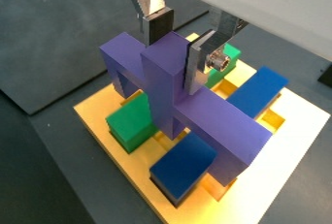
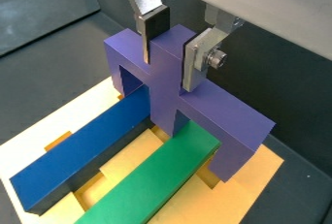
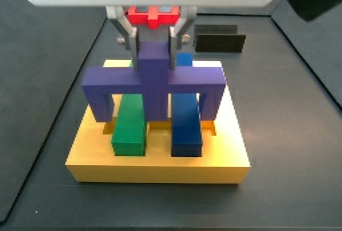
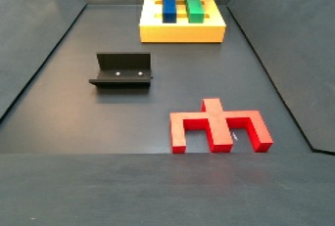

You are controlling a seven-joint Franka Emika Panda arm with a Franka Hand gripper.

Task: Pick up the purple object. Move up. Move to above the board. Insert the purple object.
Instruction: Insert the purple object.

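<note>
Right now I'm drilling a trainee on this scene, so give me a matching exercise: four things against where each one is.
Things:
1. purple object
2. gripper
3. fixture
4. red piece

Places:
A. alone on the dark floor, nearest the side camera
B. closed around the purple object's upright stem
C. standing over the green and blue bars on the board
D. on the floor between board and red piece

Pairs: 1-C, 2-B, 3-D, 4-A

You have one gripper (image 2: pixel 178 46), one purple object (image 2: pixel 182 97), one board (image 4: pixel 182 29), one green bar (image 2: pixel 149 184), one blue bar (image 2: pixel 81 155), one red piece (image 4: pixel 220 127), one fixture (image 4: pixel 121 71).
</note>
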